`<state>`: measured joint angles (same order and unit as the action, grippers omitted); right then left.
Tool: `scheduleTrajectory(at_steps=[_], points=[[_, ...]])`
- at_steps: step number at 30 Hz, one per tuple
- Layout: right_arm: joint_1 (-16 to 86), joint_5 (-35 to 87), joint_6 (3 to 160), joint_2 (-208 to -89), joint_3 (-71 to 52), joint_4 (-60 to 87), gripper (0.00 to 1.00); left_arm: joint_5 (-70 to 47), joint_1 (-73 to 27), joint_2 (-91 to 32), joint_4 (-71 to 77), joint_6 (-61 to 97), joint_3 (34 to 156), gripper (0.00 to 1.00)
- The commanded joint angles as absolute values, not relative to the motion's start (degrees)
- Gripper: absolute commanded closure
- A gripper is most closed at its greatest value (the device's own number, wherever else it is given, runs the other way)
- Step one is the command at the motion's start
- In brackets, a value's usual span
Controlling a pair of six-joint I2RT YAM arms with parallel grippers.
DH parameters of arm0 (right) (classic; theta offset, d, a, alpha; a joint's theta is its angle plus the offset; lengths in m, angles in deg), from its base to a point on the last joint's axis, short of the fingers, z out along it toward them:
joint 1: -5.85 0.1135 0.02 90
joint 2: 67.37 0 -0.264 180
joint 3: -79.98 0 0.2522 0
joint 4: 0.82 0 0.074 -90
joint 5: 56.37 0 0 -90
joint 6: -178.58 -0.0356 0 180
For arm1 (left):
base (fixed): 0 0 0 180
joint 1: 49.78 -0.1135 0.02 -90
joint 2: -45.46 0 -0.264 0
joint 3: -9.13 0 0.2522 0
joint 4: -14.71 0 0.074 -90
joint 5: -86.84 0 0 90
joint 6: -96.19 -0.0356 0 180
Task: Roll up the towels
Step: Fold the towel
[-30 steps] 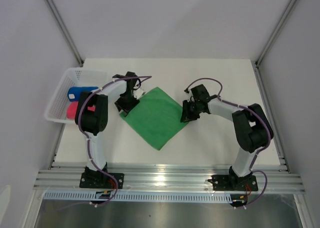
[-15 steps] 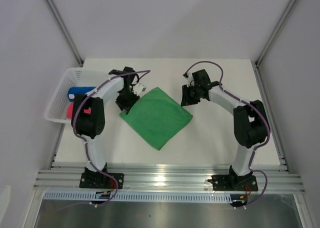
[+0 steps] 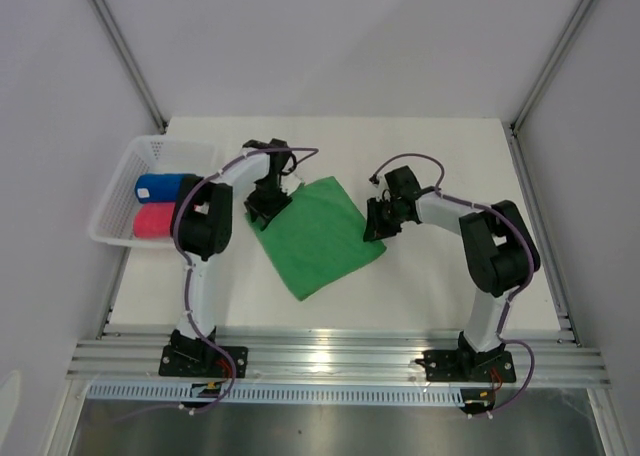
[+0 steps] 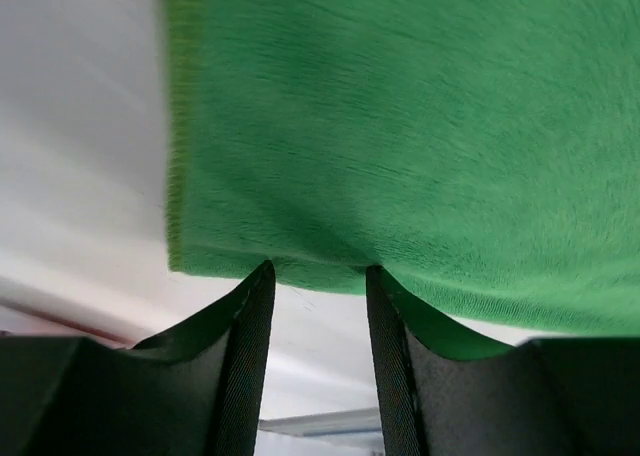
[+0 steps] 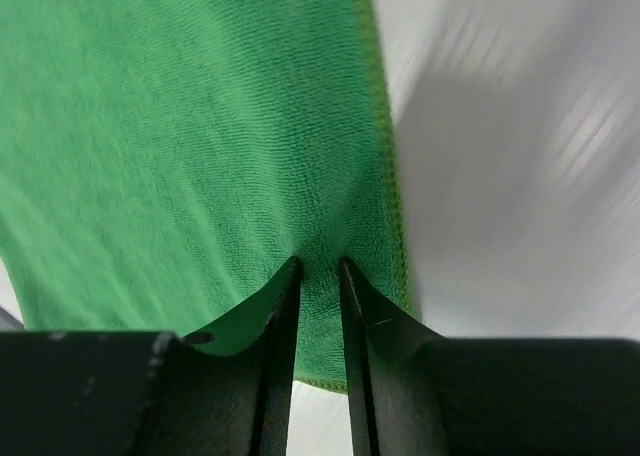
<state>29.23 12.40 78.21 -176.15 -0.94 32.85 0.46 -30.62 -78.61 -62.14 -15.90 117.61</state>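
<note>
One by one through the views, starting from above: finding the green towel (image 3: 320, 238) lying flat and skewed on the table (image 3: 440, 276) between the arms, with the blue towel (image 3: 160, 186) and pink towel (image 3: 155, 222) sitting rolled in the basket (image 3: 112, 204) at far left; seeing the left gripper (image 3: 268, 204) working at the far-left edge near the left corner and the right gripper (image 3: 375, 226) at the far-right edge near the right corner. Looking through the left wrist: seeing jaws standing apart, fingertips (image 4: 258, 276) touching the hem with bare table between, so not telling whether any cloth is pinched. Looking through the right wrist: seeing jaws nearly together, not yet clamping the cloth just inside the stitched edge. Judging the green towel as light, limp and fuzzy: draping and wrinkling rather than holding shape, dragging on the table instead of sliding freely, slipping out of a shallow pinch. Advising taking hold at two corners of one edge, biting well past the hem, and pulling evenly for a straight, tight roll.
</note>
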Motion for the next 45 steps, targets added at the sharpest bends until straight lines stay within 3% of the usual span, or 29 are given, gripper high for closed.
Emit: scheduleTrajectory(at_steps=[1, 4, 12, 19, 22, 25, 29, 35, 45], points=[[30.37, 13.07, 74.00, -173.20, 5.99, 33.43, 0.74, 3.87, -30.70, -82.76, -65.48, -16.84, 127.97, 0.55], [31.86, 13.50, 71.19, -170.74, 8.29, 33.25, 0.74, 5.27, -30.18, -87.07, -69.18, -18.85, 136.84, 0.55], [35.30, 13.15, 70.99, -163.54, 9.01, 38.78, 0.70, 9.14, -27.10, -87.79, -67.87, -22.90, 141.45, 0.55], [30.73, 15.35, 75.48, -165.09, -9.14, 41.87, 0.65, 5.04, -27.36, -76.72, -68.48, -21.41, 141.37, 0.52], [29.67, 14.22, 75.92, -173.43, -18.37, 38.53, 0.73, -1.99, -26.84, -70.48, -72.17, -20.62, 139.79, 0.51], [29.49, 10.88, 74.87, -183.72, -27.51, 35.45, 0.91, -12.01, -24.74, -64.24, -72.79, -20.61, 131.37, 0.51], [29.41, 8.41, 71.45, -193.66, -35.18, 32.73, 0.99, -14.32, -18.60, -57.47, -67.18, -22.55, 112.94, 0.53], [29.23, 6.47, 64.07, -201.49, -36.70, 25.78, 1.00, -14.07, -15.33, -57.45, -60.16, -21.59, 99.64, 0.55], [26.07, 21.04, 56.76, -200.36, -31.17, 27.53, 1.00, -8.00, -14.53, -61.15, -57.85, -22.46, 93.99, 0.56]])
